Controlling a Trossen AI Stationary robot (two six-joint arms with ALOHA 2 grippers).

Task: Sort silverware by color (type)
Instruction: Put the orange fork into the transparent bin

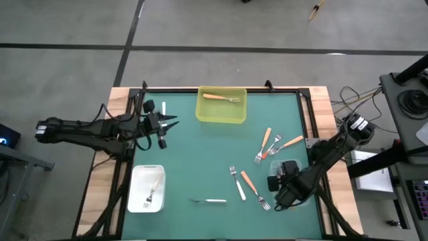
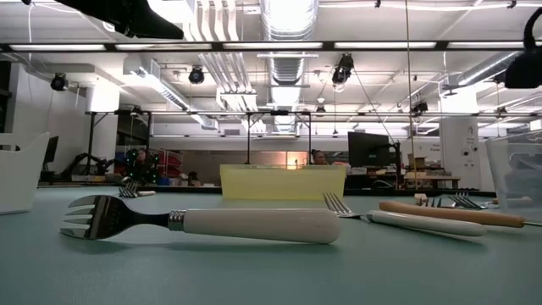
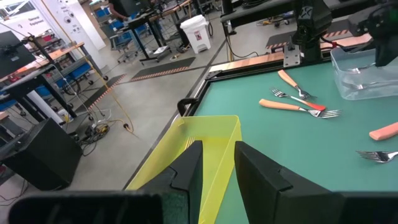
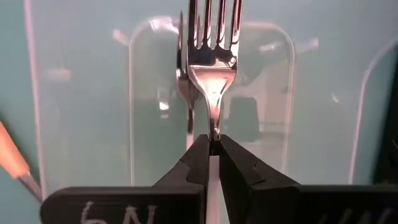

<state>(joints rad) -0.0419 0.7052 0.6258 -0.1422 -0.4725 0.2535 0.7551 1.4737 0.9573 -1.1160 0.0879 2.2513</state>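
Left hand (image 1: 166, 124): out at about ten o'clock on the green surface (image 1: 200, 161), fingers (image 3: 186, 171) part-way apart with nothing between them, hovering just beside the yellow bin (image 1: 221, 106).
White tray (image 1: 146, 188): down at seven o'clock, and there's a white-handled fork (image 1: 152, 193) lying in it.
Loose white fork (image 1: 208, 200): flat on the surface at six o'clock, tines pointing left; it fills the foreground of the low view (image 2: 203, 224).
Yellow bin: up at twelve o'clock, one orange-handled fork (image 1: 221, 98) inside.
Centre-right pair: a white-handled fork (image 1: 237, 183) and an orange-handled fork (image 1: 253, 189) side by side at about five o'clock, both slanted.
Upper-right cluster: three forks (image 1: 274, 146) fanned together at three o'clock, orange handles, with a red-orange handle (image 1: 273, 152) showing among them.
Right hand (image 1: 282, 179): at four o'clock, low over the clear container (image 1: 284, 175), fingers (image 4: 196, 158) pinched tight on the neck of a metal fork (image 4: 213, 62), tines pointing away from the wrist.
Held fork: hanging above the clear container's floor; whether the second fork shape beside it is a reflection I cannot tell, and its handle colour is hidden by the fingers.
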